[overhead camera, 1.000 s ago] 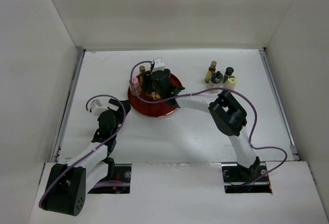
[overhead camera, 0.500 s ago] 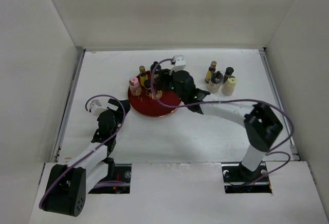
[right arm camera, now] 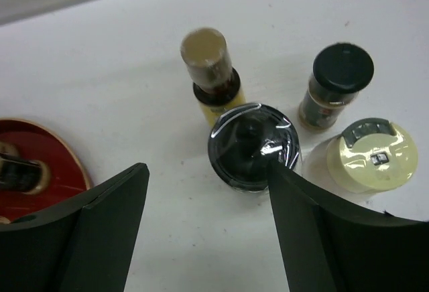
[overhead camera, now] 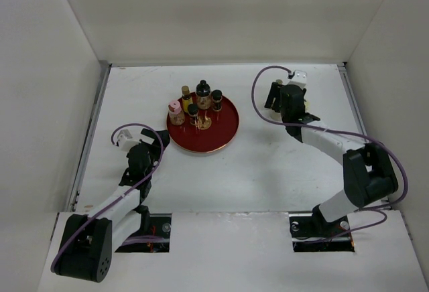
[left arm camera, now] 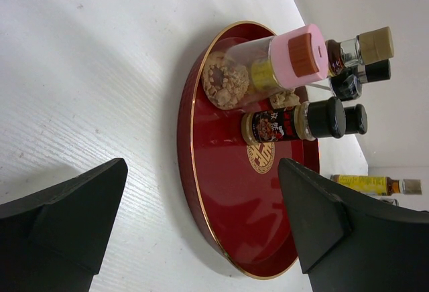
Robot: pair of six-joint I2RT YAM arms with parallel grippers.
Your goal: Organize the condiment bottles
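Beneath the spread right gripper (right arm camera: 206, 171) stands a black-lidded jar (right arm camera: 253, 146).

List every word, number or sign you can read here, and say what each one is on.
No text reads clearly enough to quote.
The gold emblem on the red tray: a stylised sign, not legible.
Label on the black-capped bottle: red and white marks, too blurred.
Label on the yellow-labelled bottle: print too small.
Top of the pale yellow-capped bottle: a small dark mark, unreadable.
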